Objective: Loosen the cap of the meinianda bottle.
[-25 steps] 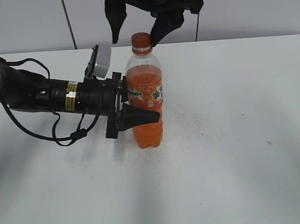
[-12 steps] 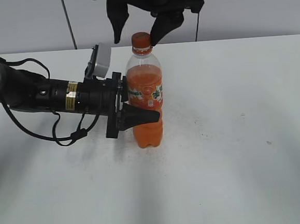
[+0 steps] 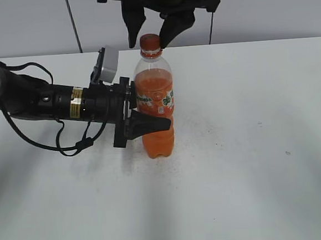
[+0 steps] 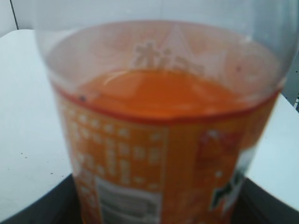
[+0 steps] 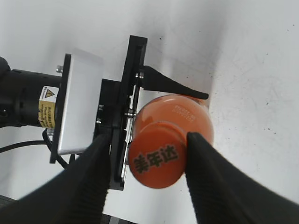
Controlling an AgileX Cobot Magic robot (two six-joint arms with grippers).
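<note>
Clamping the meinianda bottle upright on the desk, left jaws grip its label; right jaws straddle the cap, open.

Bottle flanked left by left gripper; right gripper straddles cap from above; table to the right lies open

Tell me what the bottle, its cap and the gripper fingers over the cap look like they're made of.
The meinianda bottle looks like clear, glossy thin plastic: the orange liquid shows through the wall. The cap looks like opaque orange plastic with a smooth, slightly shiny top bearing printed characters. The right gripper has matte black fingers, probably plastic or rubber-coated; the pictures don't settle which.
</note>
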